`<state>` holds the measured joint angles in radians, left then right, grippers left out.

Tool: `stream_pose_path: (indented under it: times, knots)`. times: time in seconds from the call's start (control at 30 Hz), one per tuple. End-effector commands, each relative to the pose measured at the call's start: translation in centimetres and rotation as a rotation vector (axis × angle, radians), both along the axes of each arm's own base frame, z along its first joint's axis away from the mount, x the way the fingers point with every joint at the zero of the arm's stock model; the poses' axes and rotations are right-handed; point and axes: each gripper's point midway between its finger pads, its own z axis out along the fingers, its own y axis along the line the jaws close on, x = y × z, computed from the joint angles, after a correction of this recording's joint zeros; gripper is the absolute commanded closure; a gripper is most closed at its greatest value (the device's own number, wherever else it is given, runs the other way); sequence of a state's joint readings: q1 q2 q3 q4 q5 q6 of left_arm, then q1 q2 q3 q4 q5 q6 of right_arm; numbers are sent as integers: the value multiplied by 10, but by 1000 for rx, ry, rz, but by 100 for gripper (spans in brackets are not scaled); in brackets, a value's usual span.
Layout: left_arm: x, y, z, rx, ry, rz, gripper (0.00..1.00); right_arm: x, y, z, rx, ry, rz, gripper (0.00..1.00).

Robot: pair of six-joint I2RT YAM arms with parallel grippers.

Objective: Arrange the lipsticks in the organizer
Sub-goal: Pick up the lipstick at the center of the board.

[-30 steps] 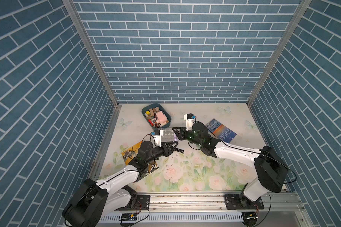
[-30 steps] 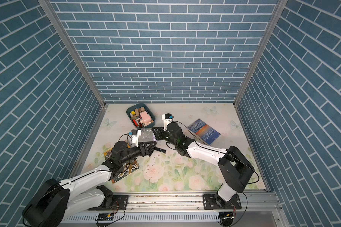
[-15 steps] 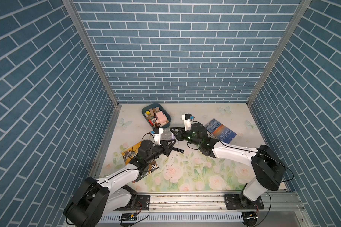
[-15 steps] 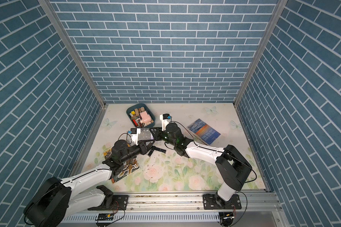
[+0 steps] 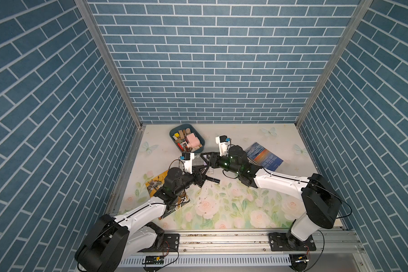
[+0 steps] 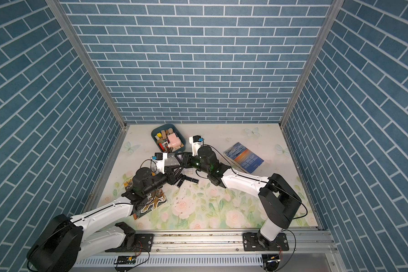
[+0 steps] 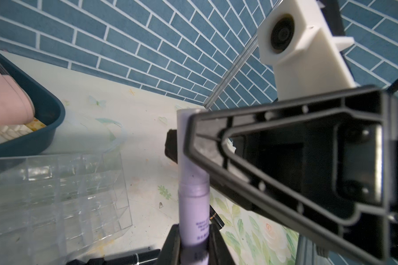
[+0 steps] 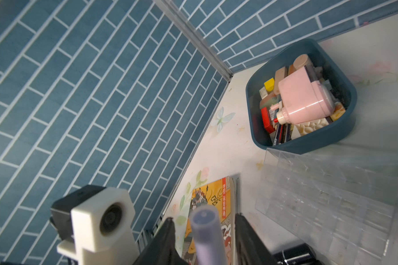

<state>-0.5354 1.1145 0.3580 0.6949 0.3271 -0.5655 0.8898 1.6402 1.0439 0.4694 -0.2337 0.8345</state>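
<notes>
Inward, left gripper point(image 7: 194, 243) extended, pinching lavender lipstick point(image 7: 193, 206); right gripper point(image 8: 204, 218) opposite, parted.

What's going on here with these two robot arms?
The left gripper is clamped on the lavender lipstick, holding it above the table. The right gripper has its jaws open around the tube's other end. The clear organizer beside them looks empty, and black lipsticks lie on the table.
</notes>
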Motion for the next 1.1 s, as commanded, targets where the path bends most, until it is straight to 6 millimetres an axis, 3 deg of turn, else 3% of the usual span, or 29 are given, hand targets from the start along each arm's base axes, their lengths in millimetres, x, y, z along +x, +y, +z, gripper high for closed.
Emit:
stream_pose_path:
  times: [0.0,0.1,0.2,0.5,0.73,1.07]
  knots:
    - [8,13,7,72,-130,77,100,2,-9,7,-29,68,79,46]
    - [8,13,11,122,-195,82,100,1,-17,4,-99,111,169,40]
    - [8,6,6,236,-235,64,100,-4,-18,1,-184,117,251,40]
    - [5,4,7,256,-257,61,100,-6,-9,1,-240,117,327,60]
    - [6,1,-4,291,-233,46,100,-2,-3,-4,-246,130,337,63]
    - [9,3,-1,286,-221,76,99,-5,3,-13,-262,132,336,81]
